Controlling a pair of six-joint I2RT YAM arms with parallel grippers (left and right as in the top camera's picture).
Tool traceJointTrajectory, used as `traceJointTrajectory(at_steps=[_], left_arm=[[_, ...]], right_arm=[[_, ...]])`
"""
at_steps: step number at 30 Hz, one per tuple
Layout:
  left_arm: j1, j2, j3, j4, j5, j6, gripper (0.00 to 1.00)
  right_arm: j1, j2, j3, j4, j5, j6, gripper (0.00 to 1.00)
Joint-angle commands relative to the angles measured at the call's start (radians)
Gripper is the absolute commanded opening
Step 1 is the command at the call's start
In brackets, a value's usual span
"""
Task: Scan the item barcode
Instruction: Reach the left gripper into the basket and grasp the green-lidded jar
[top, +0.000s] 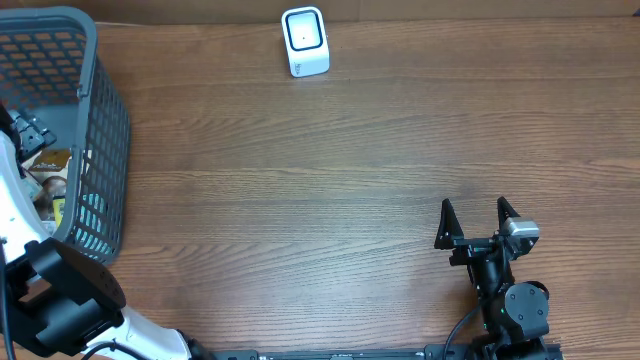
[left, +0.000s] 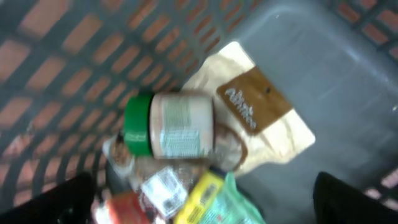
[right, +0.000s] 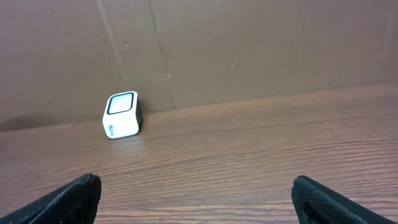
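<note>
Hanging inside the grey basket (top: 110, 130) at the left edge of the counter (top: 320, 200), the left hand (left: 208, 200) is spread open and empty above a green-lidded jar (left: 177, 124) lying sideways on a tan pouch (left: 273, 124), while the right hand (top: 474, 208) sits wide open near the front right corner and the white scanner (top: 305, 41) stands at the back edge.

You see a grey lattice basket (top: 100, 120) on a brown wood-grain table (top: 350, 200). Your scanner (top: 305, 42) is white with a dark-rimmed window. Inside the basket, notice a green-lidded jar (left: 177, 124), a cream pouch (left: 289, 140) with a brown label (left: 255, 106), and a yellow-green packet (left: 214, 199).
</note>
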Motion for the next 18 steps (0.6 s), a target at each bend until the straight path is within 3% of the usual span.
traceJointTrajectory(at_steps=[1, 5, 10, 18], left_arm=[[0.012, 0.008, -0.09, 0.087, 0.007, 0.259, 1.0], [0.013, 0.018, -0.197, 0.135, 0.029, 0.517, 1.0], [0.013, 0.025, -0.274, 0.199, 0.019, 0.729, 1.0], [0.02, 0.025, -0.274, 0.269, 0.031, 0.969, 1.0]], right_arm=[[0.0, -0.001, -0.01, 0.005, 0.014, 0.005, 1.0], [0.0, -0.001, -0.01, 0.006, 0.014, 0.005, 1.0], [0.0, -0.001, -0.01, 0.006, 0.014, 0.005, 1.0], [0.0, 0.0, -0.01, 0.005, 0.014, 0.005, 1.0]])
